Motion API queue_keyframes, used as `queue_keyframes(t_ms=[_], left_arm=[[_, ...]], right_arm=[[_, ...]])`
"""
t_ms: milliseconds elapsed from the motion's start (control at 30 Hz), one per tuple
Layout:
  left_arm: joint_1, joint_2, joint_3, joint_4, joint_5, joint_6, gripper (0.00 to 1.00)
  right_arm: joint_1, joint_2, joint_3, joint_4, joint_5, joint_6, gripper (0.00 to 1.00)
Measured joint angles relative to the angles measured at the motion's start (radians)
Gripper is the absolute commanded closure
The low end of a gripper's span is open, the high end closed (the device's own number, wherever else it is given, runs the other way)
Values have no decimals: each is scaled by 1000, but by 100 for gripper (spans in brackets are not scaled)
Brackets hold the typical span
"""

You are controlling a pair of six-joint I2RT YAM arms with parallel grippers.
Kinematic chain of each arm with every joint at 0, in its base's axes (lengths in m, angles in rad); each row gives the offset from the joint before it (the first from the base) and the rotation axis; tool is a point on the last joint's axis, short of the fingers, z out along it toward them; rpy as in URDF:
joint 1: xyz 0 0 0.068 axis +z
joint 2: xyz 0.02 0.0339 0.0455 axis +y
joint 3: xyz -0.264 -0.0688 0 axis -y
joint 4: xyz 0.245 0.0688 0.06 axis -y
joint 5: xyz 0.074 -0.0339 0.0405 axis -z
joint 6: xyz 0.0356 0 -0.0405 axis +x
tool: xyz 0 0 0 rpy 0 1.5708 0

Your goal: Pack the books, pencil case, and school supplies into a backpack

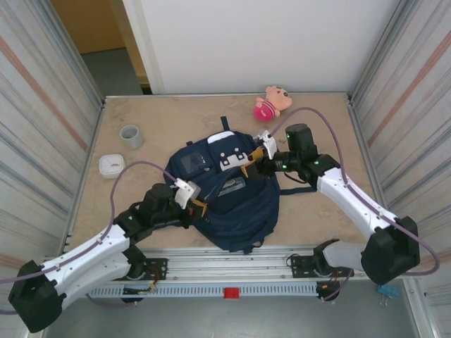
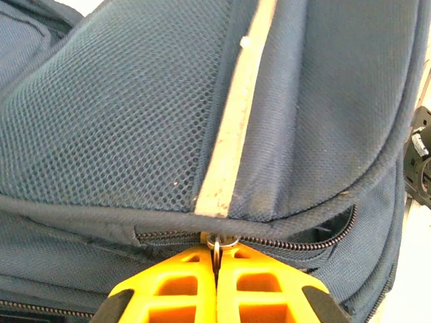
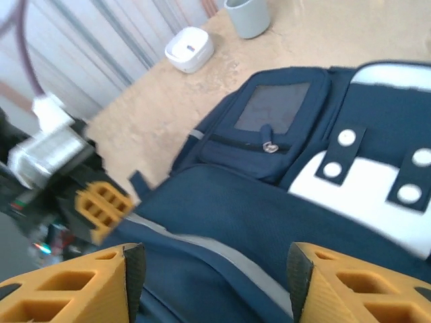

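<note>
The navy backpack lies flat in the middle of the table, its white patch toward the far end. My left gripper is at the bag's left side, shut on the metal zipper pull just under a white trim line. To the right of the pull the zipper gapes slightly. My right gripper hovers open over the bag's upper part, and its fingers straddle blue fabric without touching it. A zipped front pocket has a grey window. The book is hidden, but a clear case with things in it shows in the bag's open mouth.
A grey cup and a white rounded box stand at the left of the table. A pink-and-tan plush toy lies at the far edge. Corrugated walls close in both sides.
</note>
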Motion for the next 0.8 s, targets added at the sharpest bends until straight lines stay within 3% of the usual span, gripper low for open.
queue_keyframes(t_ms=[233,367,533,800], left_arm=[[0,16,10,-54,-14,4,100],[0,37,22,-69,-15,5,100],[-8,59,31,-78,-15,5,100],[-14,79,48,-89,-15,7,100]], right_arm=[[90,-320,-198,-41,43,606,38],[204,-352,-371,61,75,916,32],[303,-301,-415,201,142,1106,33],[336,-129,-419,451,181,1247,42]])
